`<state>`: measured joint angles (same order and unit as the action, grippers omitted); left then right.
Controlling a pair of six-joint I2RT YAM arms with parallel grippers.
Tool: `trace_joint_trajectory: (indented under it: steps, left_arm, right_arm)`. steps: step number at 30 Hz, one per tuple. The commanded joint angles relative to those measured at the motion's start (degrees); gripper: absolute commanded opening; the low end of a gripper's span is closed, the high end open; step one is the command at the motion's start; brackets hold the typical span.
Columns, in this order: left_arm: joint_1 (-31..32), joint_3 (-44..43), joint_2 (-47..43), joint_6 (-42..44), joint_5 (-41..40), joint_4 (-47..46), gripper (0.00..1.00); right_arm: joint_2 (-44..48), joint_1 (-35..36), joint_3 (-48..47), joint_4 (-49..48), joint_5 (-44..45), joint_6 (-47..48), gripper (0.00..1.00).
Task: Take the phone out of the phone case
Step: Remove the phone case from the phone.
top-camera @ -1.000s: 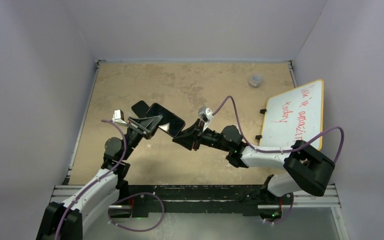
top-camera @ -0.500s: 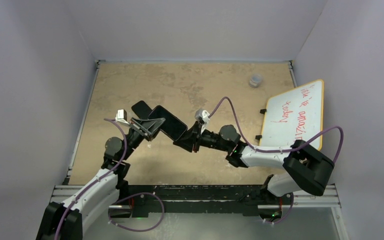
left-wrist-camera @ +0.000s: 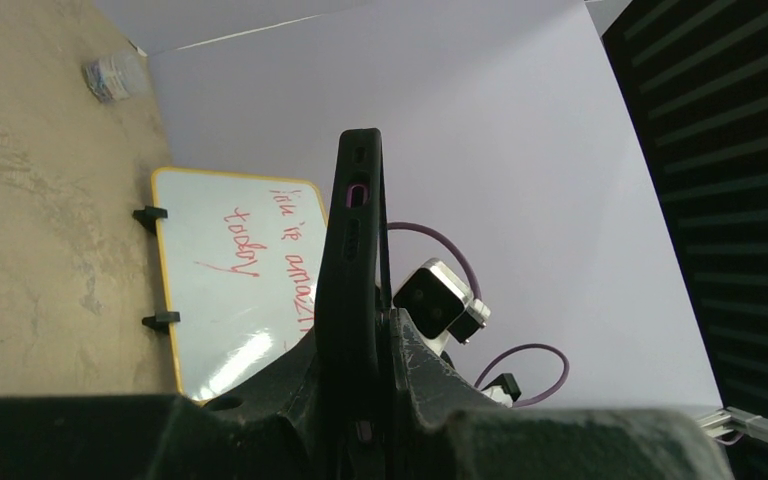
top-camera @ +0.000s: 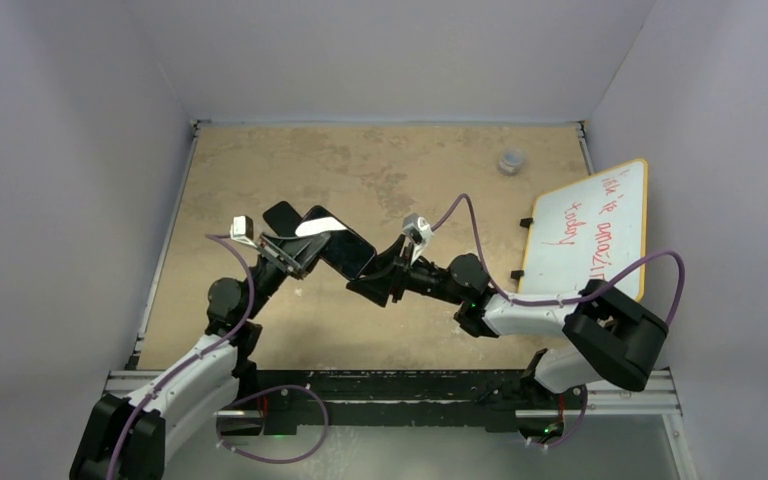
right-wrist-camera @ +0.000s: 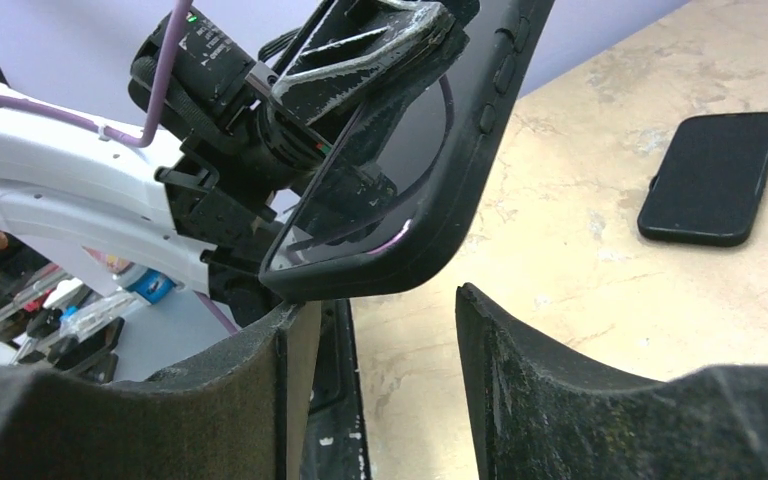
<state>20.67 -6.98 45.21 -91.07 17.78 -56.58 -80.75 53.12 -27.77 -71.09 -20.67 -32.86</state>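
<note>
Top external: the left gripper (top-camera: 303, 250) is pinched on the phone (top-camera: 338, 243), which sits in its case and is held off the table (top-camera: 410, 170) with the glossy face tilted up. The right gripper (top-camera: 363, 283) is just beside the phone's free end, its fingers spread. A second black device (top-camera: 282, 215) lies flat on the table just beyond the left gripper. A whiteboard (top-camera: 590, 235) leans well off to the right arm's side, and a small jar (top-camera: 511, 160) stands far ahead of it.

Left wrist: the case (left-wrist-camera: 355, 250) stands edge-on and upright between the fingers (left-wrist-camera: 425, 375), clamped from both sides. Beyond it are the whiteboard (left-wrist-camera: 230, 280) and the jar (left-wrist-camera: 110, 75).

Right wrist: the right gripper (right-wrist-camera: 382, 305) is wide apart and grips nothing. The case (right-wrist-camera: 460, 190) hangs just above the gap, its lower corner close over one finger (right-wrist-camera: 280, 390); contact cannot be told. The phone's screen (right-wrist-camera: 390, 170) fills the case. The second device (right-wrist-camera: 710, 178) lies on the table (right-wrist-camera: 580, 260) ahead.
</note>
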Motion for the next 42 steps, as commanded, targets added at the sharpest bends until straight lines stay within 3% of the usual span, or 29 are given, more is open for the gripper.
trace_joint_trajectory:
  steps: [1, 18, 31, 34, 42]
  left_arm:
    - [0.3, 0.0, -0.5, 1.0, -1.1, -3.6, 0.0]
    - [0.3, -1.7, 3.6, 1.4, -2.0, -6.4, 0.0]
    - [0.3, -1.2, 1.9, 2.4, -0.6, -4.8, 0.0]
    - [0.3, -1.6, 1.6, 2.4, -0.4, -4.2, 0.0]
    - [0.3, -2.8, 2.6, 1.0, 2.4, -1.0, 0.0]
  right_arm:
    - [-0.3, -0.1, -1.4, -8.7, -2.1, -2.2, 0.56]
    - [-0.7, 0.0, -1.3, -9.6, -4.1, -2.6, 0.59]
    - [-1.4, -0.1, -0.6, -12.6, 1.4, -4.8, 0.5]
    - [-2.2, -0.1, -1.1, -12.6, 0.6, -4.7, 0.45]
    - [-4.4, -0.2, -1.4, -11.2, -1.9, -1.6, 0.08]
